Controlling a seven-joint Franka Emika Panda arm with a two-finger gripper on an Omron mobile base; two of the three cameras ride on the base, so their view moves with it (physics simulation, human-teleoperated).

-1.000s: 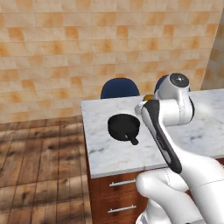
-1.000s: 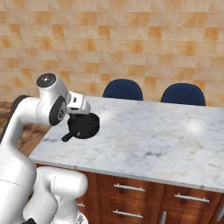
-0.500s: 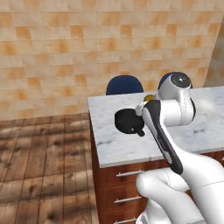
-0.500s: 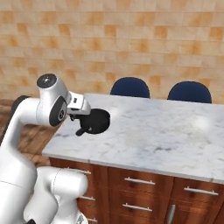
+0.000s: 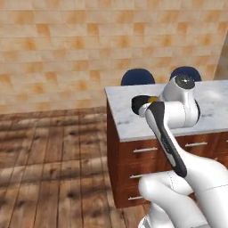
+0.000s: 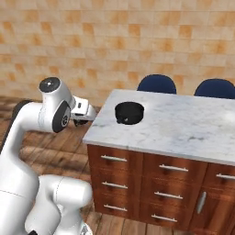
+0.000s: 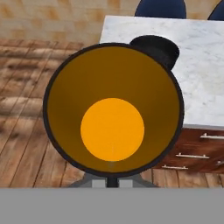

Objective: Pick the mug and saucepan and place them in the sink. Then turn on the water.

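The mug sits right in front of the hand camera, a dark rim around an orange inside, and my gripper is shut on its handle. From the right base view the gripper hangs just off the left end of the counter, above the wood floor. A sliver of the mug's orange peeks out beside my arm. The black saucepan rests on the marble near the counter's left corner, also seen as behind the mug. The sink and the water are out of view.
The white marble counter tops brown drawers with metal handles. Two blue chairs stand behind it against the tiled wall. Open wood floor stretches left of the counter.
The whole picture has shifted: the counter and saucepan slid right in both base views, so the base has driven. The gripper stays shut on the mug, now off the counter's left end.
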